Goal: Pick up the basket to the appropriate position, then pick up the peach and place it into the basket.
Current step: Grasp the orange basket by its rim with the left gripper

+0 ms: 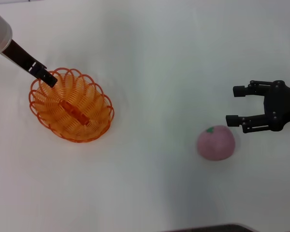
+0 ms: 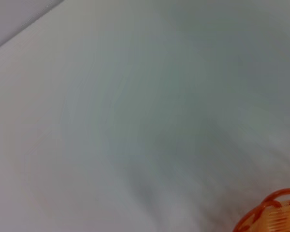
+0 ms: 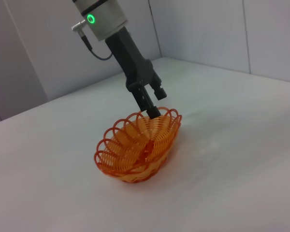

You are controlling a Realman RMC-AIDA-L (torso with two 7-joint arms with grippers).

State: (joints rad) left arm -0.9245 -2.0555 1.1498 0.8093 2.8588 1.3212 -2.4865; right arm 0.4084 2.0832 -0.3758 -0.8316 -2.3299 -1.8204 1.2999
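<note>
Looking down from the head camera, I see the left gripper [image 1: 47, 77] at the far left rim of the basket [image 1: 71, 105], its dark fingers spread open at one of the looped scallops, so it is not pinching the wire edge. I judge it would hold the rim rather than the body because the basket is wider than the jaws can span, and a single loop gives a thin lip to clamp. In the right wrist view the left gripper [image 3: 152, 108] comes down steeply from above onto the far edge of the basket [image 3: 137, 147], which sits on the white table [image 1: 150, 58]. The basket lies at the left of the scene, well apart from the peach [image 1: 216, 142], which rests at the near right. It is an oval, shallow dish of orange wire, ribbed like a coil, with a scalloped border of open loops and a flat orange strip along its floor; nothing lies inside it. The left wrist view shows only a corner of that orange rim [image 2: 270, 212] against bare table. The right gripper [image 1: 240, 105] hovers just beyond the peach on its far right side, jaws spread and pointing left, not touching the fruit; I take this as waiting until the basket is positioned. The peach is a round, soft pink ball with a small green mark on top.
</note>
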